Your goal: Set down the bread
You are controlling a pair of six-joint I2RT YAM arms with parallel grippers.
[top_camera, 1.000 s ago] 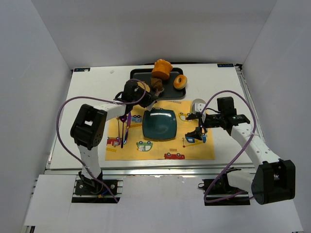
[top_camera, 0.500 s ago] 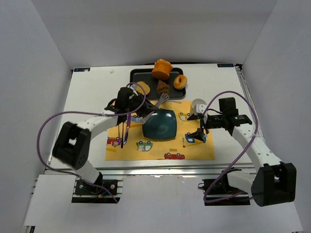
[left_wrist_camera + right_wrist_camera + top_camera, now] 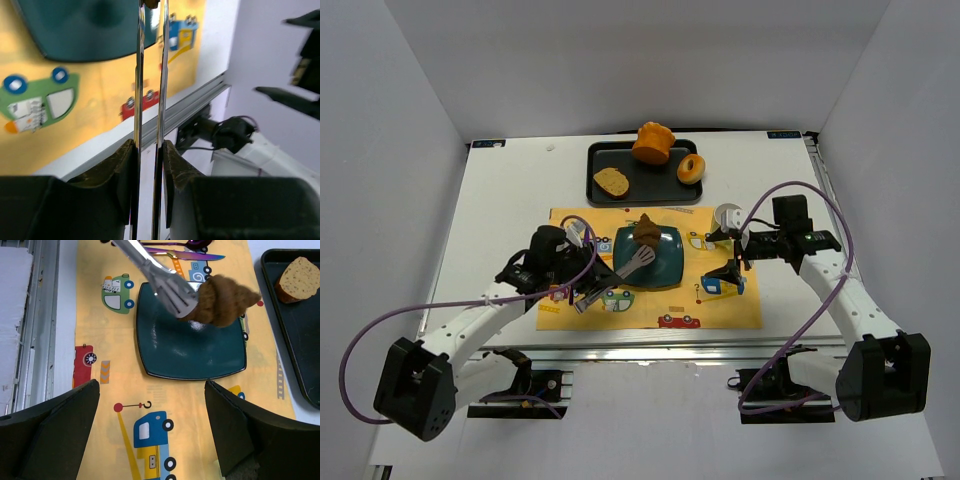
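Note:
The bread, a small dark brown croissant (image 3: pixel 647 232), is gripped in the tips of metal tongs (image 3: pixel 634 263) over the far part of the teal plate (image 3: pixel 665 270). My left gripper (image 3: pixel 582 290) is shut on the tongs' handles (image 3: pixel 150 100). In the right wrist view the croissant (image 3: pixel 225 302) hangs in the tongs (image 3: pixel 160 280) just above the plate (image 3: pixel 190 350); I cannot tell if it touches. My right gripper (image 3: pixel 726 262) is open and empty over the mat to the right of the plate, as the right wrist view (image 3: pixel 151 385) also shows.
A black tray (image 3: pixel 645 188) at the back holds a toast slice (image 3: pixel 611 182), a tall orange bun (image 3: pixel 652 143) and a donut (image 3: pixel 691 168). The plate lies on a yellow placemat (image 3: pixel 720 310). Purple cutlery (image 3: pixel 175 252) lies left of the plate. A white round object (image 3: pixel 728 214) sits by the right arm.
My left arm has drawn back from the tray toward the near edge, carrying the croissant in the tongs from the tray to over the plate. The right arm has barely moved.

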